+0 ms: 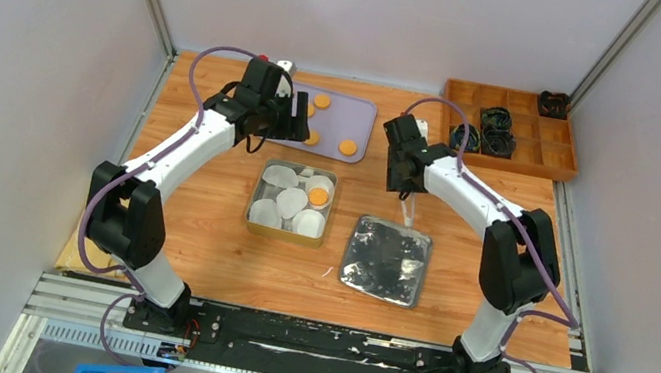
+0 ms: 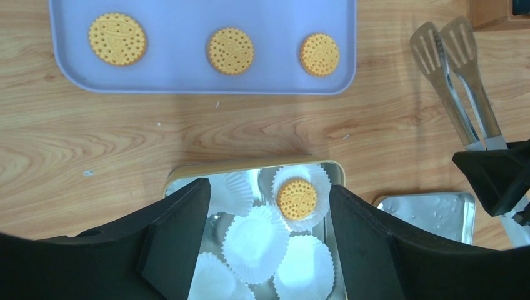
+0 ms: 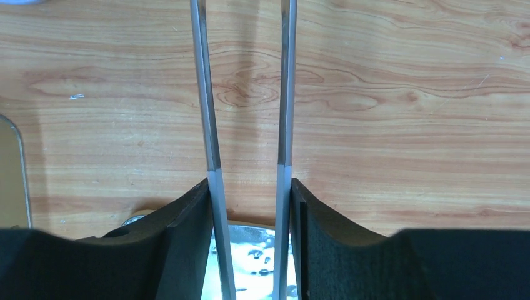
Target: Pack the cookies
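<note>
- My left gripper (image 2: 267, 187) hangs above the table (image 2: 125, 137) with its fingers (image 2: 181, 240) spread wide, and nothing is between them.
- My right gripper (image 3: 249, 187) has hold of the tongs (image 3: 209, 125). Its two fingers (image 3: 187, 231) press on the outer sides of the two metal arms, and the arms stand a little apart.
- In the left wrist view the blades of the tongs are over bare wood, to the right of the tray (image 2: 187, 75) and not touching any cookie.
- Three cookies (image 2: 230, 50) lie in a row on the lilac tray, each apart from the others.
- One more cookie (image 2: 297, 198) lies flat inside a white liner (image 2: 315, 181) in the tin (image 2: 250, 164), at its corner nearest to the tray.
- The other liners (image 2: 256, 240) in the tin hold no cookie that I can see.
- The lid (image 2: 431, 212) lies on the table just beside the tin, under my right gripper.
</note>
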You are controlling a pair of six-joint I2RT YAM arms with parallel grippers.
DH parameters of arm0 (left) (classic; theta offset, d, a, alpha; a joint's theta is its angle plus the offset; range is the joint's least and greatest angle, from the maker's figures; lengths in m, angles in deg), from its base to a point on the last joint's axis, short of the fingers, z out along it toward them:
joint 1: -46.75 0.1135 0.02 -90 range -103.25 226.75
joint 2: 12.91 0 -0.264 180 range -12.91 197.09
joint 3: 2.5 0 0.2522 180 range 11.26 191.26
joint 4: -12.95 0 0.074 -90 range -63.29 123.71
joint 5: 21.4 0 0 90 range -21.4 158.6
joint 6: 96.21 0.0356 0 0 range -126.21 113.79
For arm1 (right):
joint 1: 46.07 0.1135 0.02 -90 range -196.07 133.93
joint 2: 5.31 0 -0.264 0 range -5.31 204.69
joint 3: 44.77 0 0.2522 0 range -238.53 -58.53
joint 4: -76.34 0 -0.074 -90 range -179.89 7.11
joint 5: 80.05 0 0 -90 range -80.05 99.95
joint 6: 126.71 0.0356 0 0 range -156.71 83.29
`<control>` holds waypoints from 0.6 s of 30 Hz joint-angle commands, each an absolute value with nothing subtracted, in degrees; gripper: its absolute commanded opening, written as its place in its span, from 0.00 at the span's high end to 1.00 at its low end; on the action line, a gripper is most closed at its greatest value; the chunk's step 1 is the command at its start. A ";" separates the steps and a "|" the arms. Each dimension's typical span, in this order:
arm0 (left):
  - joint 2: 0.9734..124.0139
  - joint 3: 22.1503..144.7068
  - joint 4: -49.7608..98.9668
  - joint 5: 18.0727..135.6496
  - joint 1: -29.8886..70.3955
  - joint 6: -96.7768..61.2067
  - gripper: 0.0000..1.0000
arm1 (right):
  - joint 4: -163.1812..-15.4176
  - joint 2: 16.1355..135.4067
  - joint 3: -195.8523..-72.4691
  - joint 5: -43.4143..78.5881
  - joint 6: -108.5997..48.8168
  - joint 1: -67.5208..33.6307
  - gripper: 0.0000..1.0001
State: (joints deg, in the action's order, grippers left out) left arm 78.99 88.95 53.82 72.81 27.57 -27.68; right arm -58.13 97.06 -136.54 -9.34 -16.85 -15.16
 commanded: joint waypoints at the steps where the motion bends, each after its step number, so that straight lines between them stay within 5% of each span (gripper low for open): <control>1: 78.68 90.84 53.11 74.78 27.93 -27.46 0.24 | -55.29 93.59 -137.00 -8.82 -16.86 -14.26 0.51; 18: 77.42 90.59 52.90 72.67 27.94 -27.14 0.25 | -53.20 92.65 -148.28 -6.14 -21.56 -10.79 0.50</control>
